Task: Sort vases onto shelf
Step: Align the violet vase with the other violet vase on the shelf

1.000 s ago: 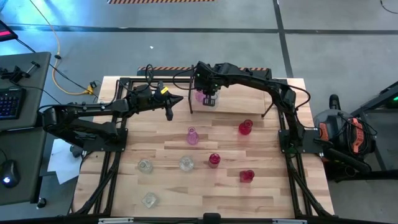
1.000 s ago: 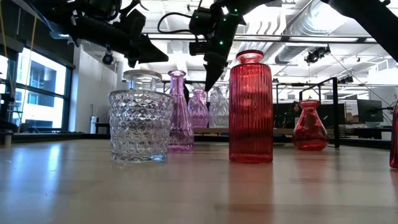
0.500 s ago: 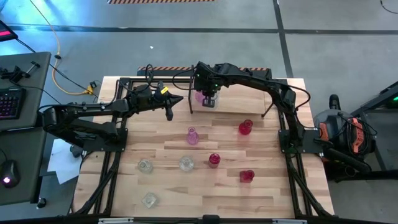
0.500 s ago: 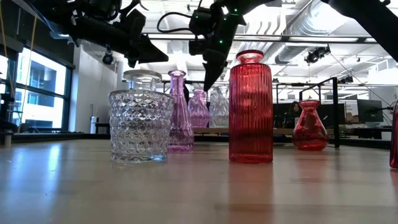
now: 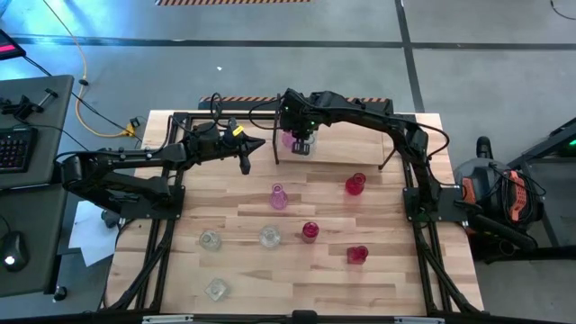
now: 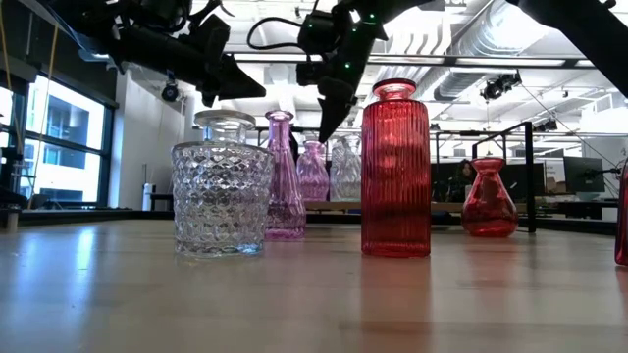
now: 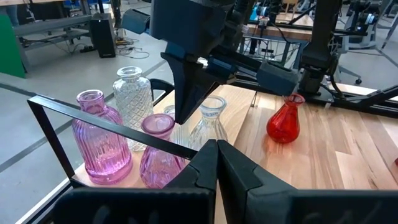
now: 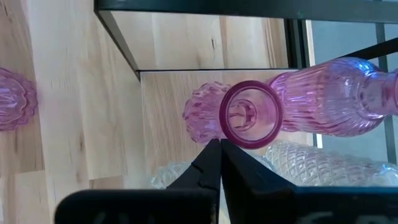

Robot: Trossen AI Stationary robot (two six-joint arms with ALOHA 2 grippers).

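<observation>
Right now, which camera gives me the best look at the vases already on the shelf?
The left wrist view: pink vases, a clear bottle and a clear vase stand side by side on the shelf. The right wrist view shows only some, from above. The high view hides them under the right end effector; the low view blocks them behind nearer vases.

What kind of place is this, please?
Probably a robotics lab in an open industrial hall: a wooden table on a concrete floor, exposed ceiling ducts, a keyboard on a side desk.
</observation>
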